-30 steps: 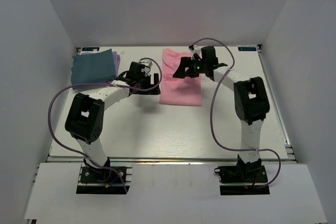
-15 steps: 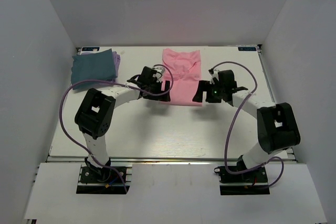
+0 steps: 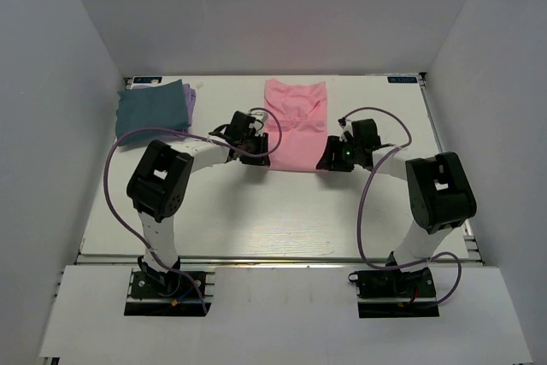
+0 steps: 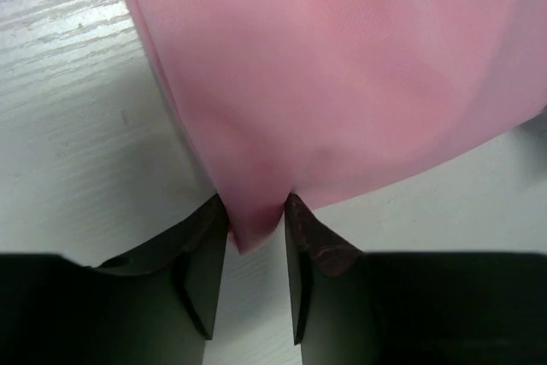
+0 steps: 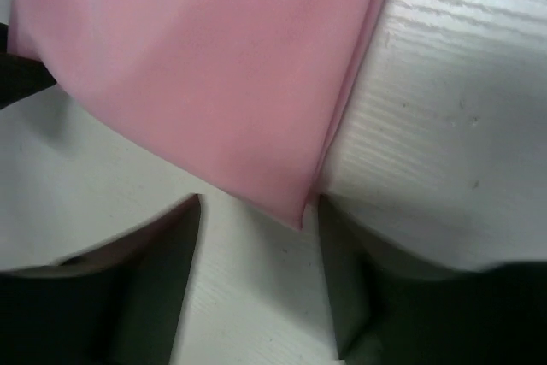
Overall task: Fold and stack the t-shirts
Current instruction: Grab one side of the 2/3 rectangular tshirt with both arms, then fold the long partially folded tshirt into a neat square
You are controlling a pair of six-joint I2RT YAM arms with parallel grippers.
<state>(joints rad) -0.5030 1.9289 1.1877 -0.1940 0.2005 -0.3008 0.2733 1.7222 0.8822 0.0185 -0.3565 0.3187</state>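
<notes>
The light pink t-shirt (image 3: 296, 126) lies folded into a long strip at the middle back of the table, and it fills the top of both wrist views (image 4: 342, 66) (image 5: 205, 66). My left gripper (image 3: 260, 158) sits at its near-left corner. In the left wrist view that gripper (image 4: 255, 241) has the corner pinched between its fingers (image 4: 209, 245). My right gripper (image 3: 328, 160) is at the near-right corner. There the gripper (image 5: 256, 245) has its jaws still apart, with the corner tip lying between them, close to the right finger (image 5: 338, 254). A dark teal-blue t-shirt (image 3: 152, 109) lies folded on a pale lavender t-shirt (image 3: 192, 96) at the back left.
The white table (image 3: 273, 211) is boxed in by white walls on the left, back and right. Purple cables (image 3: 369, 203) loop beside both arms. The folded stack sits in the back-left corner, about a hand's width from the left arm's elbow.
The right arm swung from over the shirt's middle to its near-right corner. The left gripper slid onto the near-left corner. Both jaws narrowed from wide open.
</notes>
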